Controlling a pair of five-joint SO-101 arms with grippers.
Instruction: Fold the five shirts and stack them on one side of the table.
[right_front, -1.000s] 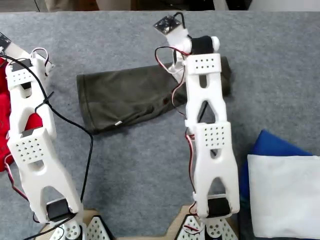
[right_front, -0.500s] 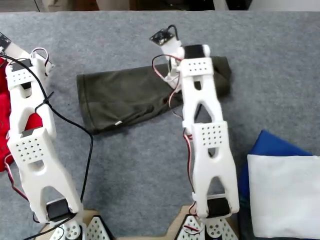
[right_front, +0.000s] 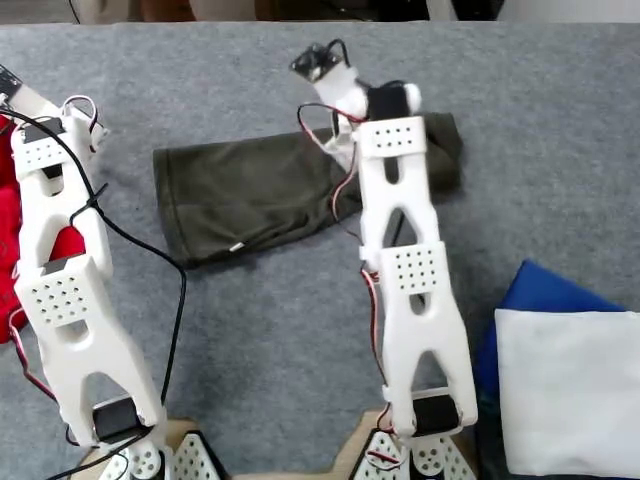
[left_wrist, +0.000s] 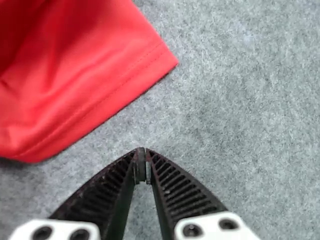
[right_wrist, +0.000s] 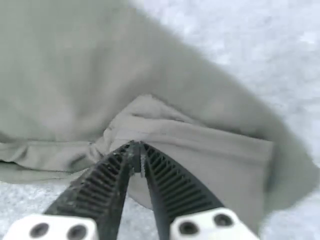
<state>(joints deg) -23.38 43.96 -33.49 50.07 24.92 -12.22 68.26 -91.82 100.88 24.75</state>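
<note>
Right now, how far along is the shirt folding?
Done: a folded white shirt lies on a blue shirt at the table's right edge. In hand: the right gripper, shut, sits over the part-folded olive shirt mid-table. Left: the red shirt, loose beside the shut left gripper, plus stacking.

Bright, even light falls from above, casting only soft, faint shadows.

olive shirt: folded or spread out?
Partly folded: the olive shirt lies as a long narrow band with overlapping layers, not yet a compact square.
</note>
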